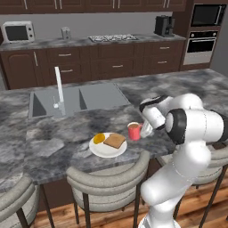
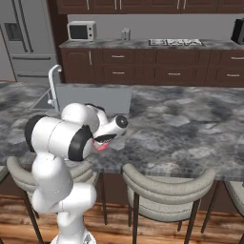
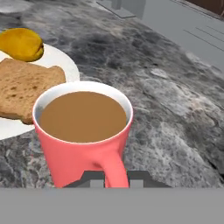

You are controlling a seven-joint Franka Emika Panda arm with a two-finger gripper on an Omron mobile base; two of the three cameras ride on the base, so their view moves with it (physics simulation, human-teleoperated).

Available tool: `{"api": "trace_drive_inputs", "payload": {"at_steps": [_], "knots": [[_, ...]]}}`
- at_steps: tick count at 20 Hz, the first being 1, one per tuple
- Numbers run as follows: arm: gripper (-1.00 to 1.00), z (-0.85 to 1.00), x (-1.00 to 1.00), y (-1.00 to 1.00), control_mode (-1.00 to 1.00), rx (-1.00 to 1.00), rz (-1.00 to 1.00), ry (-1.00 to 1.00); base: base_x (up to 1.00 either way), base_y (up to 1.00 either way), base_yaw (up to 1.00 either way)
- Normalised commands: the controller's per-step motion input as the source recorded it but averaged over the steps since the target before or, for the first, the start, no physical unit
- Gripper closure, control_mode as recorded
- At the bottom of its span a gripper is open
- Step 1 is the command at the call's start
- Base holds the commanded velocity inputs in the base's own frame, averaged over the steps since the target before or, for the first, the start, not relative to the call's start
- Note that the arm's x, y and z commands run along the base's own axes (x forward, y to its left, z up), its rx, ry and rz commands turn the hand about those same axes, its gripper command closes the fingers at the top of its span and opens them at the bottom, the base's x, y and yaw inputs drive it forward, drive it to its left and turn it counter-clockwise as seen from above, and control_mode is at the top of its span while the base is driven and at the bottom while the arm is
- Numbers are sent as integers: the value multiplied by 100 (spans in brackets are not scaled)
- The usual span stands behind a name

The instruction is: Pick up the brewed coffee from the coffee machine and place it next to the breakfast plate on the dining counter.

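I read this as the very end of the job: the mug of brewed coffee (image 3: 83, 131) stands on the grey marbled dining counter (image 1: 187, 89), just beside the breakfast plate (image 1: 108, 147) with its toast (image 1: 115, 140) and the small yellow-orange piece (image 1: 99, 138), and it looks upright, the brown liquid level at the rim. From the hand view my claw (image 3: 114, 178) sits at the mug's handle, one dark tip on either side of it, so the fingers look pinched on the handle or only just slackening; I cannot tell from these pictures whether the hold is in fact broken. What the next move calls for, in my judgement, is to spread the fingers clear of the handle and then draw the hand straight back and up, away from the plate, without dragging the handle sideways, since a snag there could tip the mug or slop coffee onto the stone. Whether the mug's base is fully down on the counter I cannot confirm: the bottom of it is cut off in the hand view and is small in the left base view. In the right base view the arm's own bulk covers the mug but for a sliver of red, and the plate is hidden. The coffee machine (image 1: 164, 26) stands far off on the back counter, too small to make out any detail.
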Motion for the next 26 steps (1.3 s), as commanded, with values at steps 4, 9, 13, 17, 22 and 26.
{"api": "trace_drive_inputs", "payload": {"at_steps": [4, 9, 13, 17, 22, 26], "knots": [[-100, -60, 43, 0, -100, 0, 17, 0, 0, 0, 0], [-100, -23, 7, 6, -100, 0, 18, 0, 0, 0, 0], [-100, 61, -17, -1, -100, 0, 8, -9, 0, 0, 0], [-100, 100, -56, -3, -100, -1, 5, -7, 0, 0, 0], [-100, 100, -97, 0, -100, -4, 8, -3, 0, 0, 0], [-100, 100, -100, 0, -100, -5, 7, -16, 0, 0, 0]]}}
